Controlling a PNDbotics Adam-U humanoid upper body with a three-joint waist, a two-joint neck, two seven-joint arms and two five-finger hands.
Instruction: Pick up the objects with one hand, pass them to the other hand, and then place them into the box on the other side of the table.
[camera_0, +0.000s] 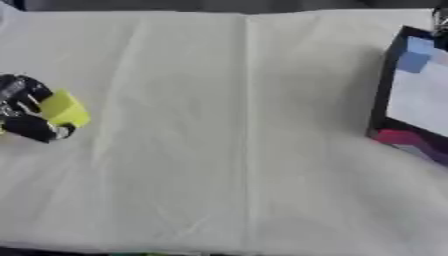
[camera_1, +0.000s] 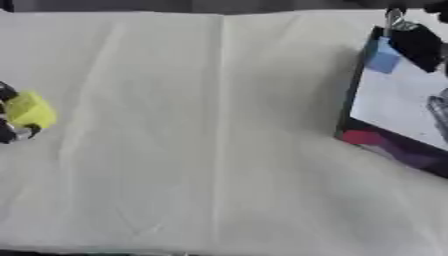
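Box (camera_0: 411, 95), table's right edge: blue piece (camera_0: 414, 61) inside. Left hand (camera_0: 24, 112) grips yellow object (camera_0: 64, 109). Right hand (camera_1: 418, 44) open.

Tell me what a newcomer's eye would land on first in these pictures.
First, the yellow object at the far left edge, bright against the pale tablecloth, with the left hand curled round it. Next, the dark-walled box at the right edge, with a small blue object in its far corner. The right hand hangs over that corner; its fingers are open.
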